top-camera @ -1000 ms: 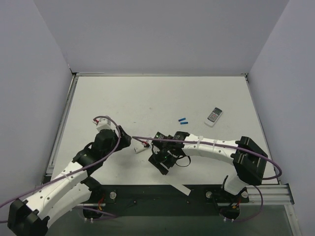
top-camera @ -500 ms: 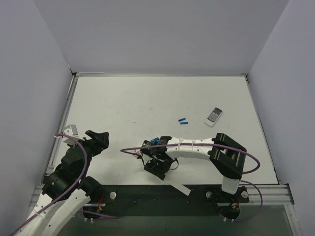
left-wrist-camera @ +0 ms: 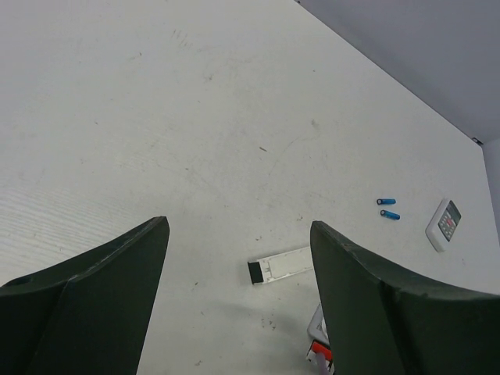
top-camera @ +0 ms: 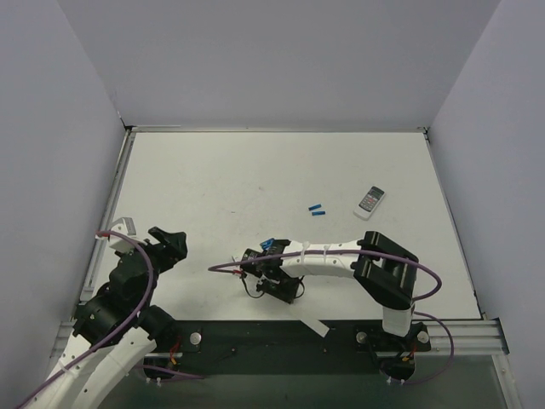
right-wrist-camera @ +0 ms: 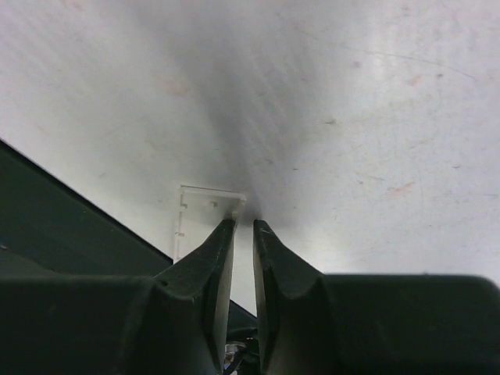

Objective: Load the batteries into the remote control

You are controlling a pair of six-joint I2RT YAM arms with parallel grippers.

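White battery cover [right-wrist-camera: 200, 208] end just beyond right gripper [right-wrist-camera: 241, 224] tips.

The batteries [left-wrist-camera: 386, 201] were bright blue, the remote control [left-wrist-camera: 281, 266] white with a black end — the table [top-camera: 213, 179] off-white. The wider remote [top-camera: 370, 200] was white with a grey keypad; the right arm [top-camera: 328, 258] was white and black, its cable [top-camera: 223, 267] purple.

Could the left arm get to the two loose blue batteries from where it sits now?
Probably yes: the left gripper stands open, only bare table lies between it and the batteries, and the right arm stretches nearer the front edge, off that line.
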